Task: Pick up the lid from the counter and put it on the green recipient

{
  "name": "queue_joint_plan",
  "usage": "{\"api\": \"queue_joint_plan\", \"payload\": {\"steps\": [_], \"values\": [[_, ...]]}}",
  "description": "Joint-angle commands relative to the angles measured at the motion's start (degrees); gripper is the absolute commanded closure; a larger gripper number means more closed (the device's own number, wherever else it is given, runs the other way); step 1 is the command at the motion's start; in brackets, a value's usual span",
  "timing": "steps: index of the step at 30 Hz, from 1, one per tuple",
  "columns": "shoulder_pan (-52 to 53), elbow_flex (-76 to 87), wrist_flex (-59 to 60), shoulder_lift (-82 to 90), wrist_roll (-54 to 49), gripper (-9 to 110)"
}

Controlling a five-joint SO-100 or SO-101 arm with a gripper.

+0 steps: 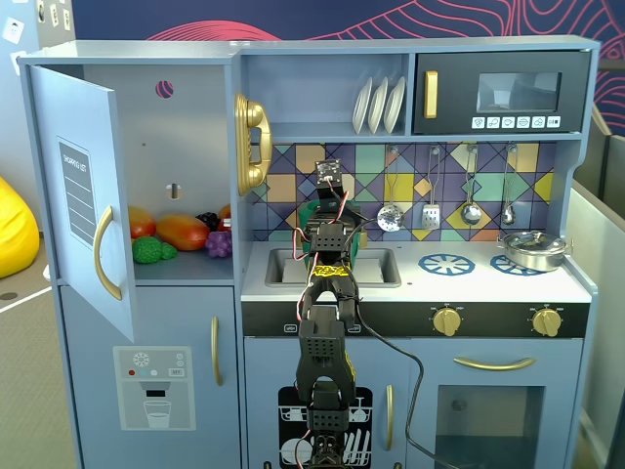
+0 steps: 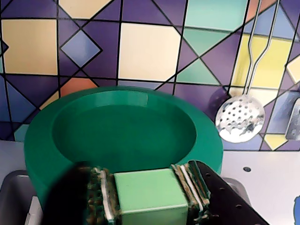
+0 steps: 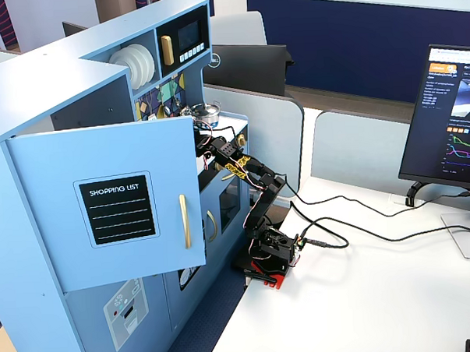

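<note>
My gripper (image 2: 150, 199) is shut on a square light green knob (image 2: 147, 190), the lid's knob; the lid's disc is hidden below the jaws. Just beyond it stands the green recipient (image 2: 208, 140), a dark green round pot with a thick rim and an open sunken middle, against the tiled wall. The knob sits over the pot's near rim. In a fixed view the gripper (image 1: 327, 217) is at the back of the counter behind the sink, and a strip of the pot (image 1: 310, 213) shows left of the arm.
The sink (image 1: 288, 266) lies under the arm, and its grey rim shows in the wrist view (image 2: 11, 197). A slotted spoon (image 2: 239, 119) hangs right of the pot. A silver pan (image 1: 532, 251) and a blue burner ring (image 1: 446, 263) are to the right. The fridge door (image 1: 83, 195) stands open.
</note>
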Motion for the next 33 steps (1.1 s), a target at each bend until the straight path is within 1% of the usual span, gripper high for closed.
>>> {"api": "queue_joint_plan", "payload": {"steps": [1,7,13,21,29,33], "values": [[1.14,-4.66,-0.18,0.53,1.67,68],[1.58,-5.54,-0.18,1.23,2.46,61],[1.49,-4.39,4.13,6.15,1.49,62],[2.81,9.58,9.76,22.15,1.85,63],[3.16,22.24,14.68,33.93,3.08,64],[2.37,29.27,19.86,40.25,3.16,65]]}}
